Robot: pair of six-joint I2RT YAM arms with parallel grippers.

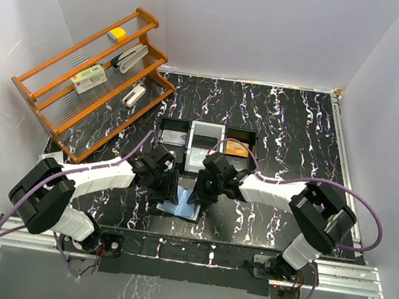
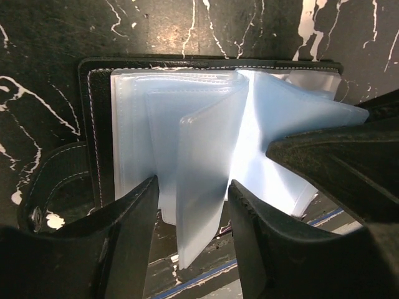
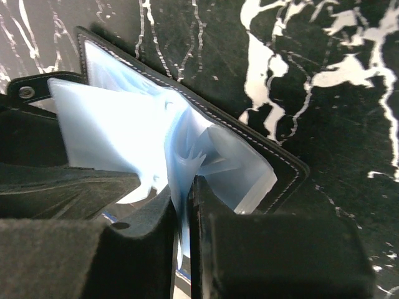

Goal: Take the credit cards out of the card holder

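Wooden rack (image 1: 55,109): back left on the black marbled table (image 1: 299,134). Left gripper (image 2: 193,184): jaws apart, straddling a loose clear sleeve without pinching it. Card holder (image 1: 179,208): lying open at the table's near centre between both grippers, sleeves fanned upward. Right gripper (image 3: 184,187): clenched on one of its clear sleeves.

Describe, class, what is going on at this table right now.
Two robot arms are working on a card holder that lies open on the marbled table. The right end effector is shut on one of its clear sleeves. The left end effector is open, its fingers straddling another sleeve. No card shows in the visible sleeves. The black tray behind holds a few items.
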